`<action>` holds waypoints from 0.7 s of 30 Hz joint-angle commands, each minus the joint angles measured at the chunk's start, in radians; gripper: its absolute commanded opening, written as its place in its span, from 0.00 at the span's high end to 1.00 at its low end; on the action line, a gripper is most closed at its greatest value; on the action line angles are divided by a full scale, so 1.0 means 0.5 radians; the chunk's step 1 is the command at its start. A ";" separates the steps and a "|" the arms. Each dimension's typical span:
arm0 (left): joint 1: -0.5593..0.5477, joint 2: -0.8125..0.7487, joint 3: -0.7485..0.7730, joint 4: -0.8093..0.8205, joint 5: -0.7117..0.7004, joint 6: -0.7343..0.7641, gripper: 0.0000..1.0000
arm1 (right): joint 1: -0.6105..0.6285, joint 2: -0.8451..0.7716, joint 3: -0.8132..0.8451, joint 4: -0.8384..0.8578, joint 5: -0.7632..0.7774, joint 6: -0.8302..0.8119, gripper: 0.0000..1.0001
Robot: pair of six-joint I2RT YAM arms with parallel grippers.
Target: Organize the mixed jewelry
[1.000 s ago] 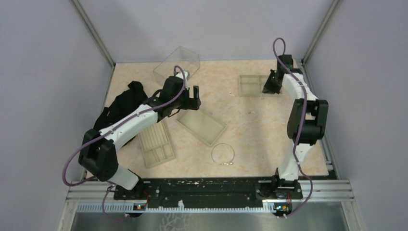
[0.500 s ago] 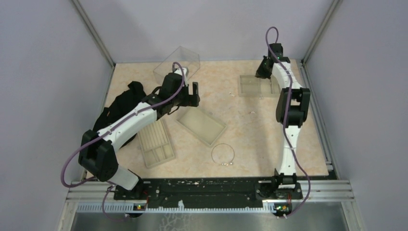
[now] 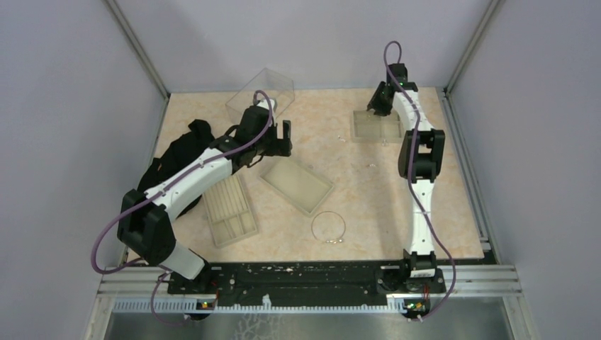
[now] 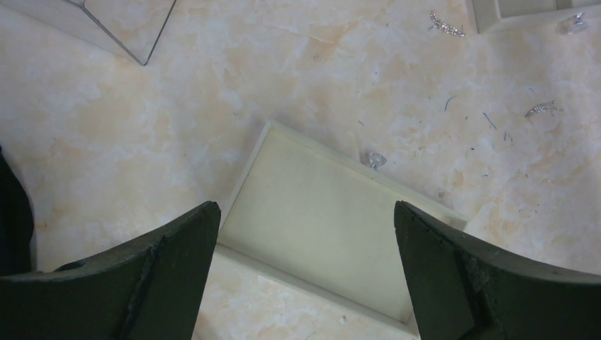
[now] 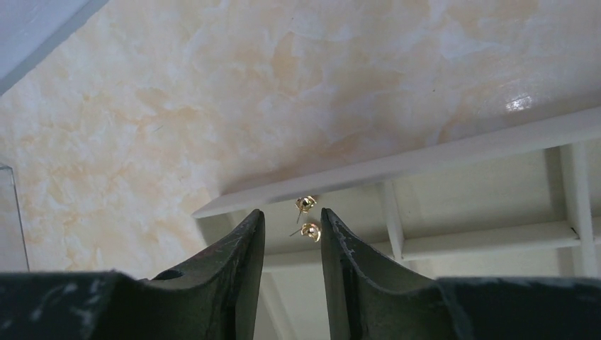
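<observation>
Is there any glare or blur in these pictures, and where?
Right wrist view: one small glare spot on the table, beside the compartmented tray; the two gold earrings look sharp. Left wrist view: even light, the beige tray in focus. Top external view: soft even light, no hard shadows.

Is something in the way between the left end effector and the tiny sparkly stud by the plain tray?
Nothing visible. The left end effector hangs open above the shallow beige tray; the small silver stud sits uncovered at its rim.

gold stud (image 5: pixel 310 231): shiny metal | flat tray (image 4: pixel 312 212): matt | box (image 3: pixel 260 95): clear plastic
</observation>
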State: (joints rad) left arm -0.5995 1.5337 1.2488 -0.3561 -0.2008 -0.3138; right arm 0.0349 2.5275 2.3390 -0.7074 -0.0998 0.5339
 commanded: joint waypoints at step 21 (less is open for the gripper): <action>0.003 0.016 -0.065 0.197 0.156 -0.061 0.01 | 0.062 -1.885 -2.221 0.247 0.068 -0.132 0.65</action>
State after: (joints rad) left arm -0.5995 1.5337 1.2297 -0.2985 -0.1669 -0.3248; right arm 0.0383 1.6512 1.3792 -0.6167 -0.0448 0.4229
